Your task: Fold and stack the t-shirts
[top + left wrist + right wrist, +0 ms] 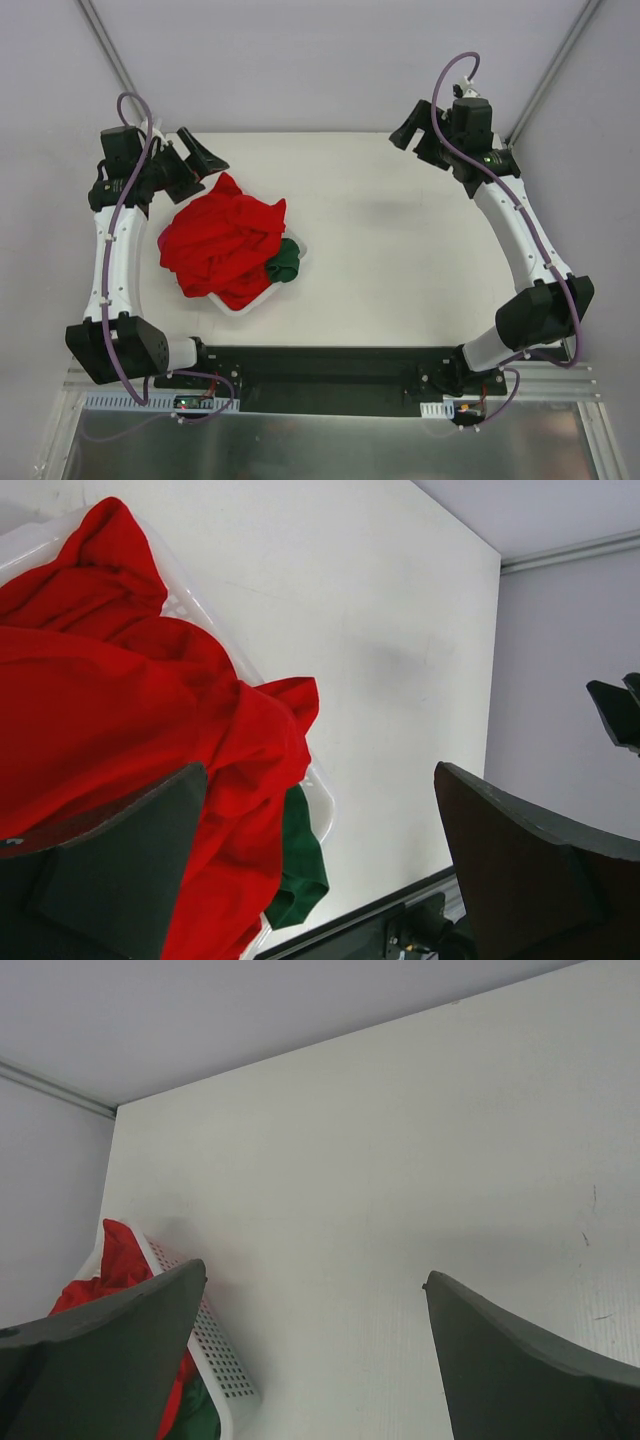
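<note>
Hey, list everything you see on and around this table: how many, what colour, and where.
red t-shirts: heap, count unclear, bright red, piled in the basket
green t-shirt: one, dark green, at the heap's near-right edge
basket: one, white lattice, left part of the table
table: one, white, under everything
rail: one, black, near edge, between the arm bases
left arm: one, white and black, left side
right arm: one, white and black, right side
left pincer: one, dark, open, beside the heap's far edge
right pincer: one, dark, open, far right
</note>
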Controlling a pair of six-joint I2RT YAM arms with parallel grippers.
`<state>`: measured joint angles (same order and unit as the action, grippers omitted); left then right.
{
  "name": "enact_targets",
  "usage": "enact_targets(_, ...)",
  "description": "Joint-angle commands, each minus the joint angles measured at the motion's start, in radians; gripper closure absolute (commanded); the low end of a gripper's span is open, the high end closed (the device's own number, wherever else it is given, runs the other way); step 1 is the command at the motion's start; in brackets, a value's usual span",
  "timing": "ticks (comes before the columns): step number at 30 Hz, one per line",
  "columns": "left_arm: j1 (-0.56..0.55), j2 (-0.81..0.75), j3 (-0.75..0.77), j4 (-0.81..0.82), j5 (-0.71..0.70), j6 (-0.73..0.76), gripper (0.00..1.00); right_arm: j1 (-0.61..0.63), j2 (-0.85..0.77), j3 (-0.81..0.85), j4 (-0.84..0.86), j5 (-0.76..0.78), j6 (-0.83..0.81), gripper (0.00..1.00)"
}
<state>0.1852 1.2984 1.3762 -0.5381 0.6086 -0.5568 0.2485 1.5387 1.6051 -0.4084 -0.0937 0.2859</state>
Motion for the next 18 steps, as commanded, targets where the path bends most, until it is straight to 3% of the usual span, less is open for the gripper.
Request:
enact_targets(1, 0.011, -0.024, -0.002, 0.007, 0.016, 0.037, 0.01, 0.002, -0.045, -0.008, 0.034, 0.005, -0.001, 0.04)
enact_targets(7, 0.011, -0.033, -0.006, 0.007, 0.019, 0.037, 0.01, 0.009, -0.038, -0.017, 0.039, -0.051, 0.047, 0.04)
enact_targets(12, 0.01, -0.079, -0.043, 0.006, -0.012, 0.037, 0.01, 0.023, -0.06, -0.062, 0.092, -0.129, -0.008, 0.04)
enact_targets(18, 0.011, -0.145, -0.066, 0.007, -0.102, 0.074, 0.01, 0.02, -0.091, -0.091, 0.105, -0.103, 0.042, 0.04)
